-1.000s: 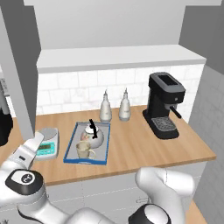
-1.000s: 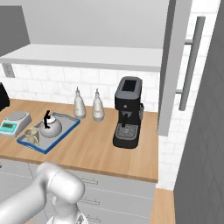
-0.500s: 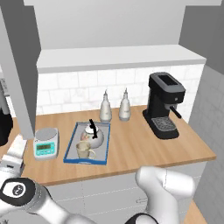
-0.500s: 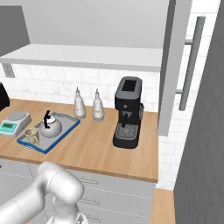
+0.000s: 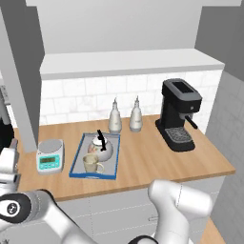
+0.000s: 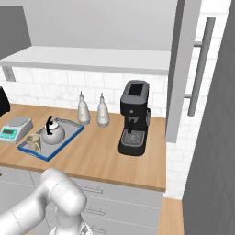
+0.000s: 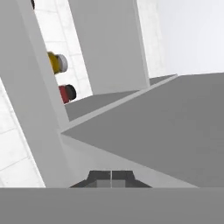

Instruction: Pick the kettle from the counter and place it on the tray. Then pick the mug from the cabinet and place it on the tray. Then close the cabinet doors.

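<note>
No brand, label or readable writing is showing on anything; the kettle's [image 5: 102, 148] reddish marks and the scale's [image 5: 50, 156] teal face are carrying no legible text.

The kettle is sitting on the blue-rimmed tray [image 5: 78, 163], toward its back end, and the mug [image 5: 92, 164] is standing just in front of it on the same tray, the two nearly touching. The tray is lying on the wooden desk [image 5: 143, 162], with the scale just beside it on the left and two white bottles [image 5: 115, 117] behind it near the tiled wall. A black coffee machine [image 5: 178, 115] is standing well apart to the right.

Compared with a second ago, the white arm at the lower left of the left base view has been sliding further toward the frame edge; the things on the tray are staying put.

In the hand view the tool [image 7: 111, 176] is showing its two dark tips pressed together with no gap, pinching nothing. It is looking up along grey cabinet panels [image 7: 109, 43].

In the right base view a tall grey cabinet door [image 6: 182, 69] with its bar handle [image 6: 201, 66] is standing out edge-on over the desk's right end. Bare wood is lying open between the tray and the coffee machine.
</note>
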Controlling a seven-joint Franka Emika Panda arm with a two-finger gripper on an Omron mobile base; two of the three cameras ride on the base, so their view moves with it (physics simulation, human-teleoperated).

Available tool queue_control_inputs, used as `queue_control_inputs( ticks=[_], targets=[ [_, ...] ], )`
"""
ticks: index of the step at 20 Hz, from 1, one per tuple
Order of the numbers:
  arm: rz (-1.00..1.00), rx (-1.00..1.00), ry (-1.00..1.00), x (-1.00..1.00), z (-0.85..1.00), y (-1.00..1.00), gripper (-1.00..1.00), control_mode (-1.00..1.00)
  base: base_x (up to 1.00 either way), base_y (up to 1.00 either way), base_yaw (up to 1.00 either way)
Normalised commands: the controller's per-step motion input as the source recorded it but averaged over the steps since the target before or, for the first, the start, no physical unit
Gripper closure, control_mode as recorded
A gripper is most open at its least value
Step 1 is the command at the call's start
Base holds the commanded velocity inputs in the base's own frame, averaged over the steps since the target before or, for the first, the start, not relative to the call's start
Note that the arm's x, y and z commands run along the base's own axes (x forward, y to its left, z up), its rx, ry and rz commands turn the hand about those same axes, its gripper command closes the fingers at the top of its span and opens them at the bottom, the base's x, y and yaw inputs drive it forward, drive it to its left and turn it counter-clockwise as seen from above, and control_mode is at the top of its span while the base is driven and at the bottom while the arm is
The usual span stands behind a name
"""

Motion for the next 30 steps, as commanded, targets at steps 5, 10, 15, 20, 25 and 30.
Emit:
queue_control_inputs(
  ticks=[5, 10, 15, 20, 25, 30],
  targets=[
    [0.0, -0.01, -0.01, -0.05, 0.0, 0.06, 1.0, -1.0, 0.0, 0.0, 0.0],
    [0.0, -0.03, -0.08, -0.01, 0.16, 0.3, 1.0, -1.0, 0.0, 0.0, 0.0],
    [-0.04, 0.0, -0.03, 0.0, 0.2, 0.13, 1.0, -1.0, 0.0, 0.0, 0.0],
    [-0.03, -0.01, -0.02, 0.0, 0.09, 0.13, 1.0, -1.0, 0.0, 0.0, 0.0],
    [-0.02, 0.0, -0.05, 0.01, 0.22, 0.13, 1.0, -1.0, 0.0, 0.0, 0.0],
    [-0.09, 0.0, -0.08, -0.06, 0.21, -0.11, 1.0, -1.0, 0.0, 0.0, 0.0]
  ],
)
